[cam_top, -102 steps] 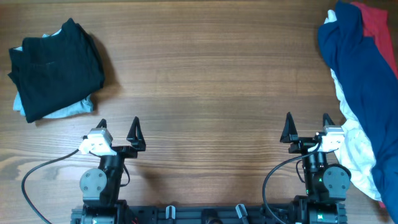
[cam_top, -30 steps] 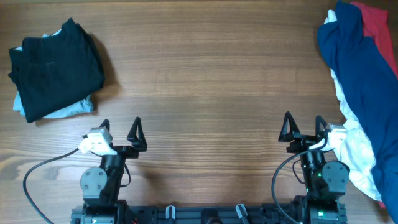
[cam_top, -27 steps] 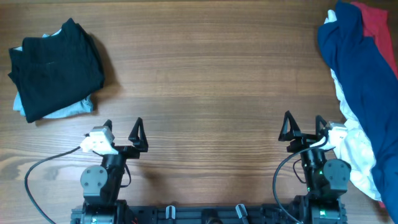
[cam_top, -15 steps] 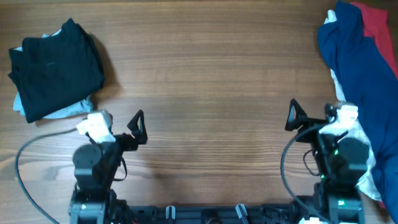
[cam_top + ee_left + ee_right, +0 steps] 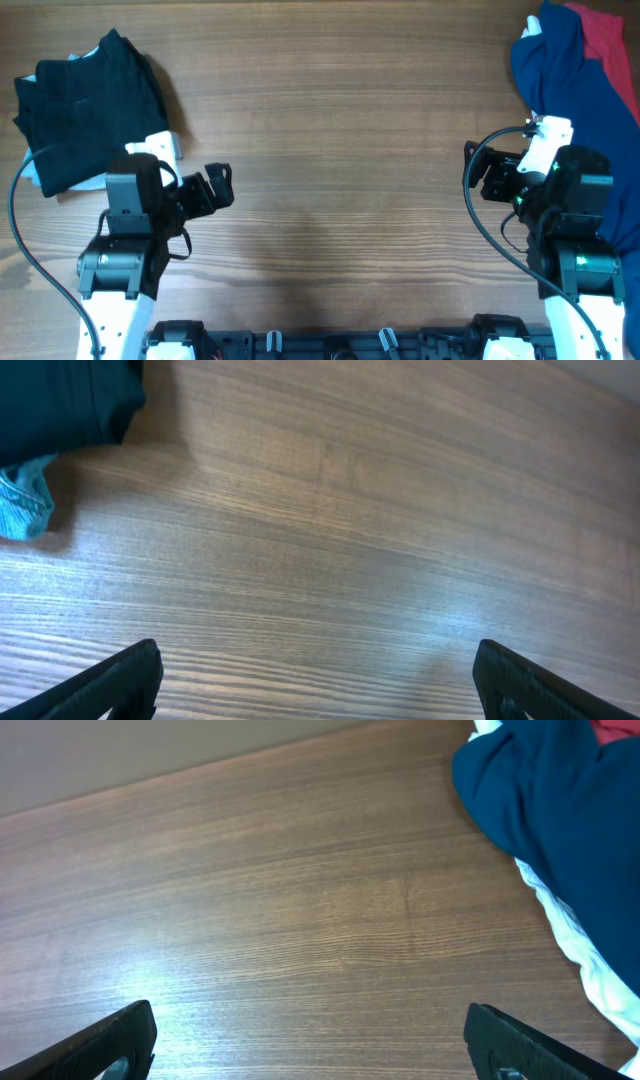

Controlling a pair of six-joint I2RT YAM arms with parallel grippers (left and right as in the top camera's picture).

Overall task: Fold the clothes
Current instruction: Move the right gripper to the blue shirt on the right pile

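At the left end of the table [image 5: 340, 110] sits a folded stack: a black garment [image 5: 85, 105] on top and a pale-blue garment [image 5: 33, 178] under it. The pale-blue edge shows at the stack's near, far and left edges.

My left gripper [image 5: 316, 660] is released. Its fingers are wide apart, and wood grain shows between them in the left wrist view. From overhead, I have it just to the right of the stack, near it but not touching. The black and pale-blue cloth sit at the upper left corner of my left wrist view.

At the right end is an unfolded heap. The royal-blue shirt [image 5: 575, 95] lies on top and runs from the far edge down along the right side. A red garment [image 5: 612, 35] shows at the far right corner, against the blue. White cloth [image 5: 585, 960] pokes out from under the blue along its near-left edge.

My right gripper [image 5: 309, 1015] is also released, fingers spread over wood. I hold it to the left of the heap, apart from the cloth.
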